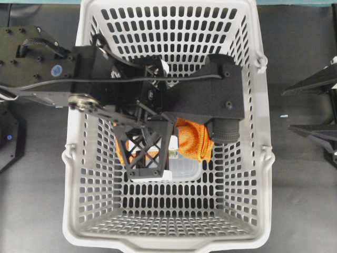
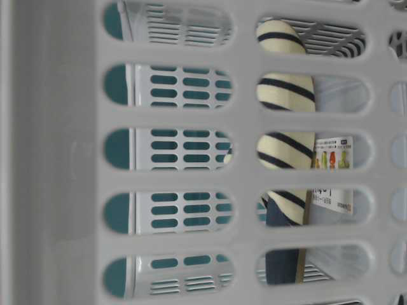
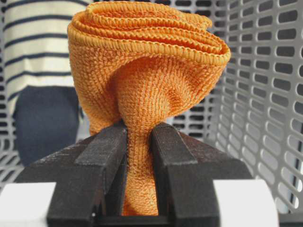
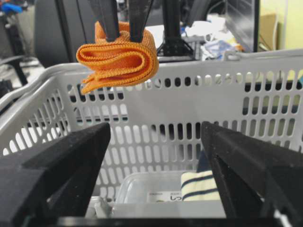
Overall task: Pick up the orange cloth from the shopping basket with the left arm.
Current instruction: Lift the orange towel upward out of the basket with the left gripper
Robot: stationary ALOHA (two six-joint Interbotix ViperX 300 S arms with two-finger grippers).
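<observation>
The orange cloth hangs folded from my left gripper, whose black jaws are shut on a pinched part of it. In the right wrist view the cloth hangs level with the far rim of the grey shopping basket, held from above by the left gripper. From overhead the cloth shows under the left gripper, over the middle of the basket. My right gripper is open and empty outside the basket's right wall, its jaws wide apart.
A navy and cream striped slipper lies flat in the basket; it also shows in the left wrist view and the right wrist view. A clear plastic container lies on the basket floor below the cloth.
</observation>
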